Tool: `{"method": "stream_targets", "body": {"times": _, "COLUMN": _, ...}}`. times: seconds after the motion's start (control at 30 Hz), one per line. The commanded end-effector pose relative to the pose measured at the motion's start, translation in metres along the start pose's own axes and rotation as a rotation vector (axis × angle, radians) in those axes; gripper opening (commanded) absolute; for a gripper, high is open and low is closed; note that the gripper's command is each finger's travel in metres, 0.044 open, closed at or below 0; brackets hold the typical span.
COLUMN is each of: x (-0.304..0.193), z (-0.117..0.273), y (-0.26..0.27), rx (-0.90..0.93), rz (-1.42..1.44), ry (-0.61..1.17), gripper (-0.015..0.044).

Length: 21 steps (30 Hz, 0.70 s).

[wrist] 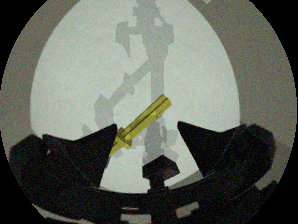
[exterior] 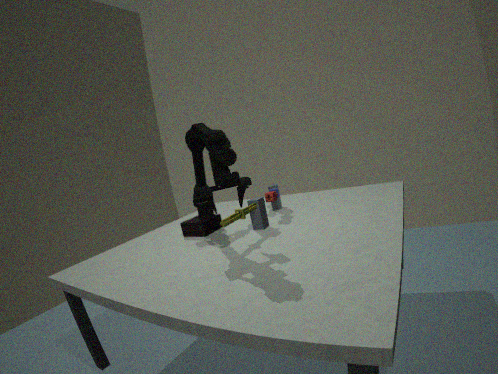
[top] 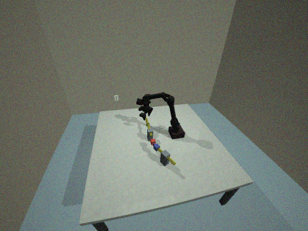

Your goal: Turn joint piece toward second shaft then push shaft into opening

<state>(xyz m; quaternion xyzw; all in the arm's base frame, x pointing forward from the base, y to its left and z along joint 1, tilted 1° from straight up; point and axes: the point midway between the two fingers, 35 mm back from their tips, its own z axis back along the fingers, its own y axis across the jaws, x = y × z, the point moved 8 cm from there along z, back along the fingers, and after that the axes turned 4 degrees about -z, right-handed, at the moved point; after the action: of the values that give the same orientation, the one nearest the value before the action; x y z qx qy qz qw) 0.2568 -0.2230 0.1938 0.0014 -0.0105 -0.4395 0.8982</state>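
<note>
The second shaft (top: 148, 124) (exterior: 231, 218) (wrist: 150, 117) is yellow with a collar and passes through the far grey block (top: 150, 133) (exterior: 259, 215). Its near tip barely shows on that block's face in the top view. The red joint piece (top: 153, 141) (exterior: 271, 196) is apart from this block, beside the blue hinge part (top: 156, 147) on the first shaft (top: 172, 161), which the near grey block (top: 164, 158) holds. I cannot tell whether the red piece's opening is exactly in line. My gripper (top: 147, 117) (exterior: 228, 210) (wrist: 148, 125) is open and empty, above the second shaft's outer part.
The arm's dark base (top: 176, 132) (exterior: 200, 226) (wrist: 161, 170) stands on the white table (top: 124, 185) (exterior: 340, 280) beside the far block and second shaft. Shadows of the arm and blocks fall across the table top.
</note>
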Motion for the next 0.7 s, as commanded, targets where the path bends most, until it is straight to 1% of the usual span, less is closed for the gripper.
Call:
{"method": "stream_targets", "body": {"times": 0.0, "x": 0.000, "z": -0.007, "y": 0.000, "rx": -0.005, "rz": -0.119, "ry": 0.004, "gripper": 0.0440}}
{"method": "stream_targets", "body": {"times": 0.67, "x": 0.000, "z": -0.037, "y": -0.001, "rx": -0.016, "rz": -0.808, "ry": 0.008, "gripper": 0.0440}}
